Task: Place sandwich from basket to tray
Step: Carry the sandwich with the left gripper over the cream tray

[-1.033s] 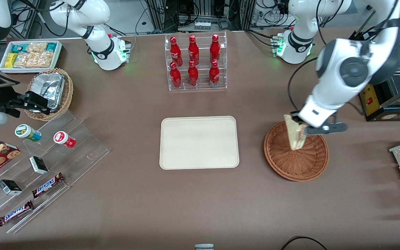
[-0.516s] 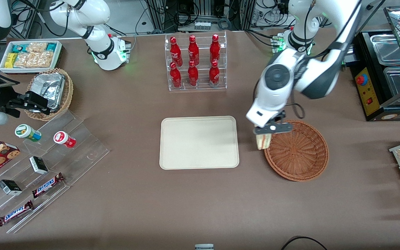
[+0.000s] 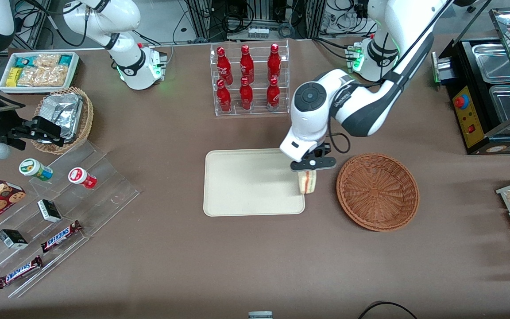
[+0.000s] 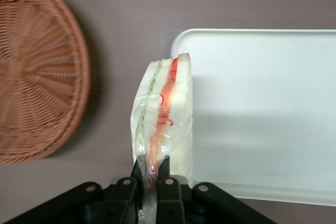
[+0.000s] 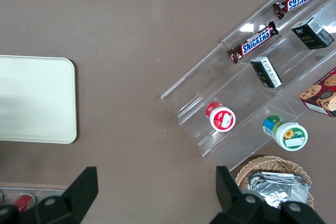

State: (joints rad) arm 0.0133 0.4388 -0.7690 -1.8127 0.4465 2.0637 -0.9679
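One sandwich [image 3: 307, 182] hangs in the air right at the tray [image 3: 246, 195] edge that faces the basket [image 3: 377, 191], part of it over the rim and part over bare table [image 3: 255, 257]. The claw [image 3: 311, 169] is clamped on the clear wrap at the sandwich's upper end, fingers [image 4: 164, 169] pressed close together, with the wedge dangling below it and its red and green layers showing along the side [image 4: 164, 116]. Most of the tray's cream surface lies open toward the parked arm's end of the table. The basket sits just beside the tray on the working arm's end, with a strip of brown table between them, and nothing lies in it.

Farther from the front camera than the tray stands a clear rack of red bottles [image 3: 249, 79], well apart from the tray's rim. Nearer the front camera than the tray, the table runs open. Toward the parked arm's end, well apart from the tray, sits a clear stepped display [image 3: 56, 212] with Snickers bars [image 3: 61, 236] and small cups.

Half a second ago the sandwich hung at the basket's rim, between basket and tray; a second ago it was over the basket itself. The arm has since swung it toward the tray, and the basket and tray have kept their places.
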